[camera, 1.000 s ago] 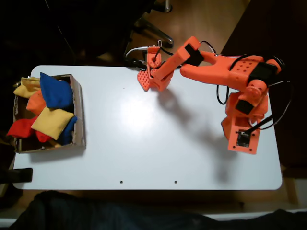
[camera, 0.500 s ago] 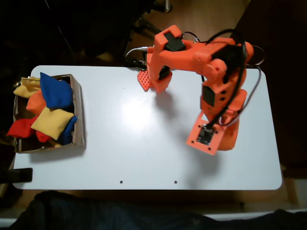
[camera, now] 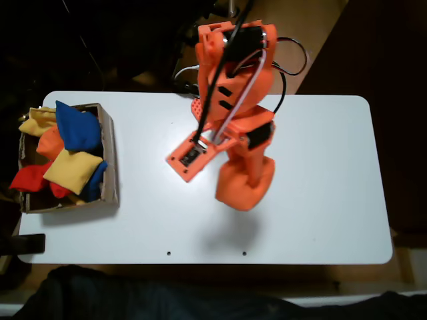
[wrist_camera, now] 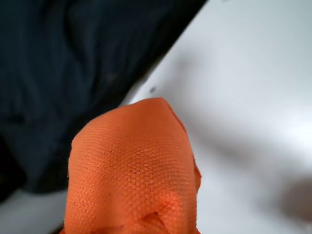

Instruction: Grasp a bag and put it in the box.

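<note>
An orange bag (camera: 245,188) hangs above the middle of the white table (camera: 320,200) and casts a shadow on it. My gripper (camera: 249,159) is shut on the bag's top, at the end of the orange arm reaching in from the far edge. Orange woven cloth of the bag (wrist_camera: 131,175) spreads across the lower centre of the wrist view, with my fingers hidden. The brown cardboard box (camera: 110,153) stands at the table's left end in the fixed view, well left of the bag. It holds several beanbags in blue, yellow, red and orange.
The arm's base and cables (camera: 200,100) sit at the far edge of the table. A dark cloth (camera: 133,297) lies along the near edge. Bare white tabletop stretches between the bag and the box.
The arm has swung from the table's right side to its middle, carrying the orange bag leftward toward the box. The box and its beanbags have not moved.
</note>
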You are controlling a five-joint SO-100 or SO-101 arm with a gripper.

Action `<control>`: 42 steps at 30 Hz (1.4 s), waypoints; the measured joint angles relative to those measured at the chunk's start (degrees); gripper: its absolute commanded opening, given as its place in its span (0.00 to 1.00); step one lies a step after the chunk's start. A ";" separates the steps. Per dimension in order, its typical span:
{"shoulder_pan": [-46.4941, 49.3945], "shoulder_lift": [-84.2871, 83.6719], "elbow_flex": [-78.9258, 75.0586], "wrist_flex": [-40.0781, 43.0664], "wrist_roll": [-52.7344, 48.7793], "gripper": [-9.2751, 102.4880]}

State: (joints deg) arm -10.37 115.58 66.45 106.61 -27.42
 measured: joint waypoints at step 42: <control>54.58 9.14 3.87 -14.50 -5.89 0.08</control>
State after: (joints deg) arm 44.21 124.72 70.31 92.11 -33.31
